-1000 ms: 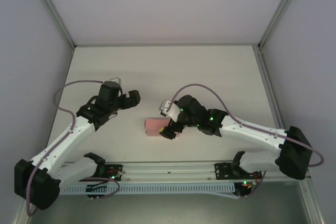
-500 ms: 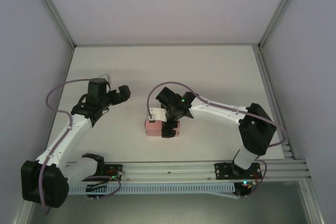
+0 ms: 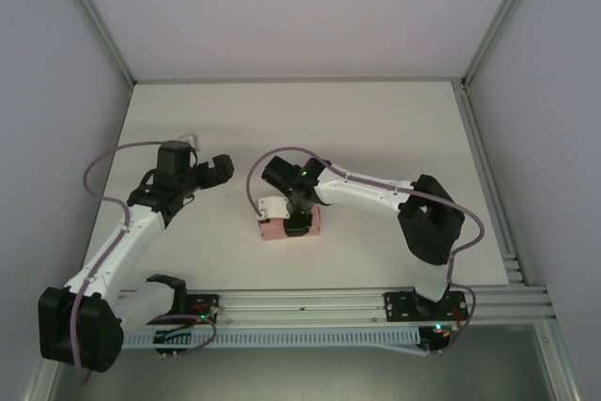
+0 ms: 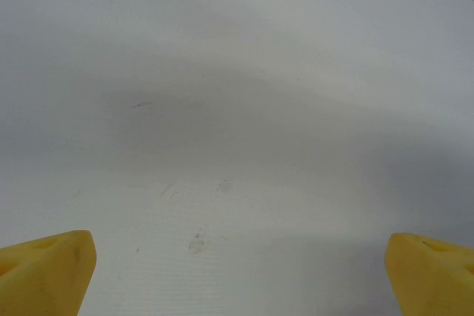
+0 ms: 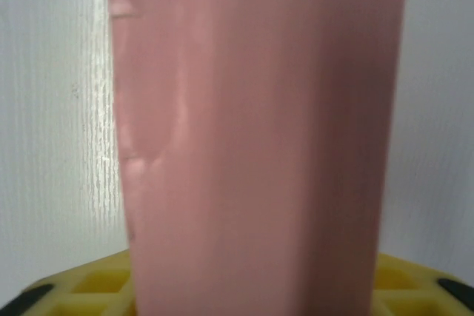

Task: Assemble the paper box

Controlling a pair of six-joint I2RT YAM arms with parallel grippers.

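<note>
On the white flat table [image 3: 394,147] my right arm [image 3: 366,196] has swung in over the small pink card box [image 3: 275,231], which lies front-centre. My right pincer [image 3: 299,221] is narrowing with the box between its jaws (can't tell if it's gripped yet), so a grasp looks underway. My left pincer [image 3: 212,171] is spread wide, empty, well apart.

**Top view.** The white bench [image 3: 376,129] is lit evenly and diffusely from above, and only faint, soft shadows are cast on it. The walls [image 3: 47,138] at 9 and 3 o'clock are rendered dimmer, with a lilac tint.

**Left wrist view.** A broad, soft shadow band is seen across the middle. The yellow fingertips [image 4: 44,271] at 7 and 5 o'clock are blurred.

**Right wrist view.** The paper box [image 5: 259,146] is recorded out of focus. It is shaded toward 3 o'clock, with pale highlights toward 9 o'clock.
</note>
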